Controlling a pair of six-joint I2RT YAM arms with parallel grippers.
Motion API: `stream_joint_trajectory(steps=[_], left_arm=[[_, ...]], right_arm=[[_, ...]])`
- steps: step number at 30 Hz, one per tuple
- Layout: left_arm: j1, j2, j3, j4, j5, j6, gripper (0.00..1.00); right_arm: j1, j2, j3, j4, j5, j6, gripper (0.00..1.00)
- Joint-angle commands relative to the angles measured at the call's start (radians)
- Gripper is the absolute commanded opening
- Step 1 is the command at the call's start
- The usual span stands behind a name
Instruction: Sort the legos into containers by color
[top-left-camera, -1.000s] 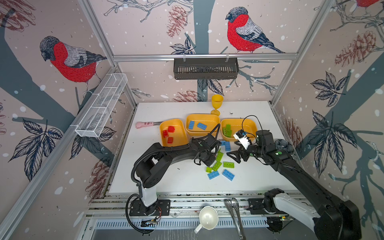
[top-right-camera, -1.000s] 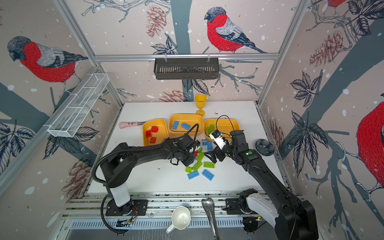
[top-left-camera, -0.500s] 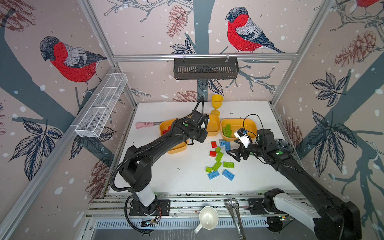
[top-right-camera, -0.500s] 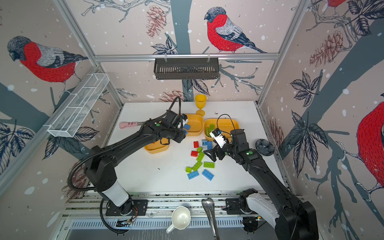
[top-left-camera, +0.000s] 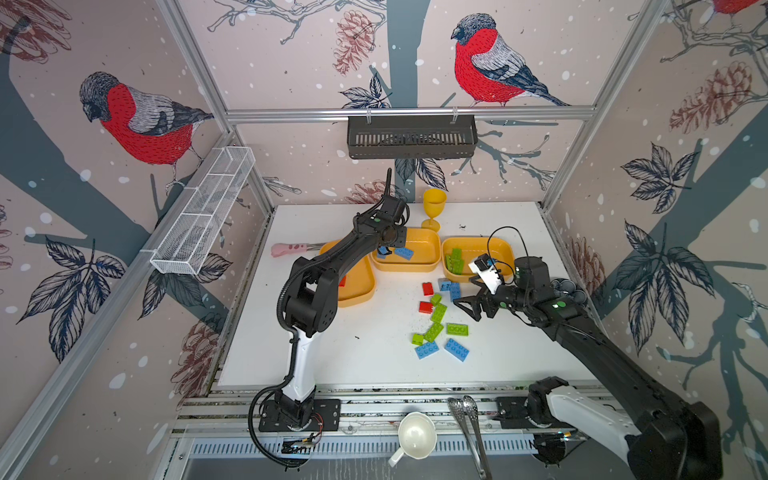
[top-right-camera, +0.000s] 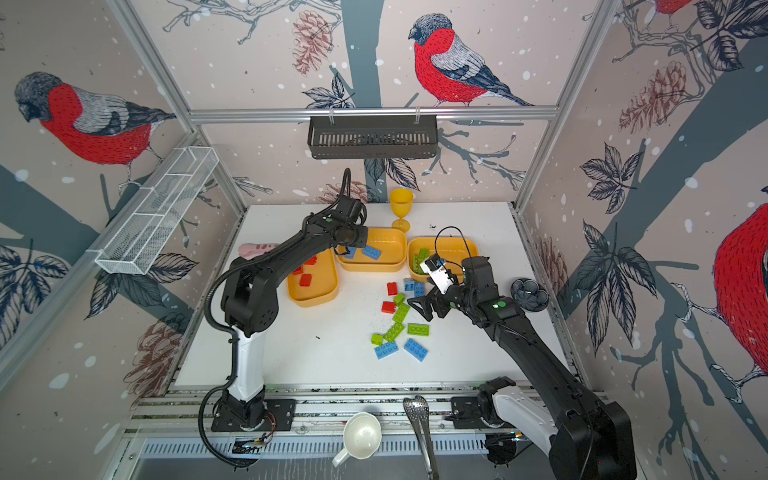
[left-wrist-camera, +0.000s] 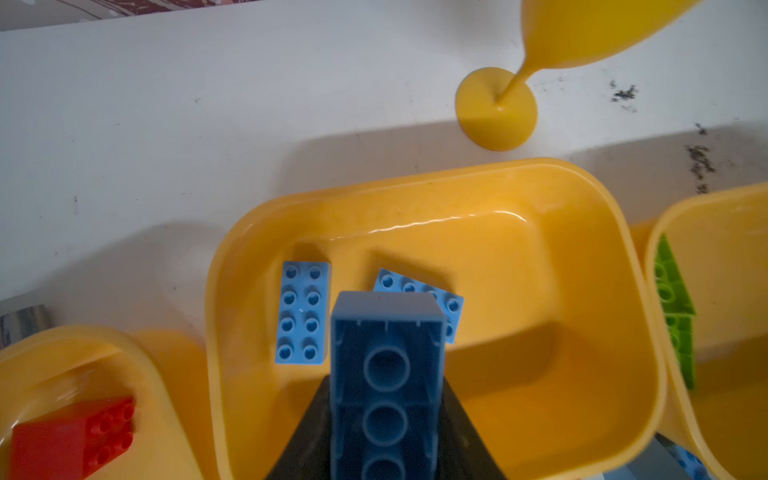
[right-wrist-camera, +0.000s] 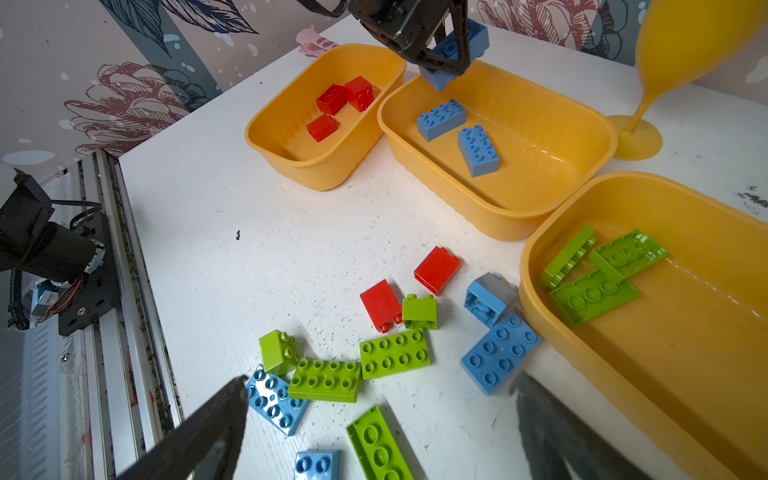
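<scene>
My left gripper (top-left-camera: 384, 250) is shut on an oblong blue brick (left-wrist-camera: 386, 374), held underside up just above the middle tray (left-wrist-camera: 582, 257). Two blue bricks (right-wrist-camera: 440, 118) lie in that tray. Red bricks (right-wrist-camera: 345, 97) lie in the left tray (top-left-camera: 357, 293), and flat green ones (right-wrist-camera: 598, 274) in the right tray (top-left-camera: 478, 243). My right gripper (right-wrist-camera: 378, 386) hangs open over the loose legos (top-left-camera: 436, 320) on the white table, a mix of red, green and blue, with nothing between its fingers.
A yellow goblet (top-left-camera: 433, 208) stands just behind the trays. A pink utensil (top-left-camera: 286, 249) lies left of them, and a dark dish (top-right-camera: 528, 294) sits at the right edge. A white cup (top-left-camera: 415, 434) and tongs (top-left-camera: 469, 432) lie on the front rail.
My left arm has lifted away from the loose pile with the blue brick and swung back to above the middle tray. The right arm has stayed put, open.
</scene>
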Motion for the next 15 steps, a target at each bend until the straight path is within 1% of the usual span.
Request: stream_joint_trajectory(steps=[1,5,8,9,12,13,15], left_arm=[[0.002,0.064,0.075,-0.058,-0.042,-0.045,0.33],[0.003,0.119,0.095,-0.088,-0.056,-0.069,0.34],[0.003,0.137,0.093,-0.086,-0.003,-0.065,0.35],[0.003,0.145,0.099,-0.093,-0.001,-0.068,0.36],[0.005,0.169,0.117,-0.129,-0.037,-0.071,0.37],[0.006,0.174,0.122,-0.141,-0.038,-0.071,0.38],[0.006,0.173,0.126,-0.148,-0.04,-0.073,0.45]], right_arm=[[-0.003,0.003,-0.005,0.029,-0.003,0.009,0.99],[-0.01,0.001,-0.009,0.022,-0.003,0.003,0.99],[-0.016,0.001,-0.011,0.02,-0.006,-0.003,0.99],[-0.016,0.002,-0.013,0.021,-0.005,-0.003,0.99],[-0.017,0.006,-0.013,0.026,-0.008,-0.003,0.99],[-0.018,0.009,-0.013,0.027,-0.009,-0.003,0.99],[-0.018,0.01,-0.011,0.026,-0.009,-0.003,0.99]])
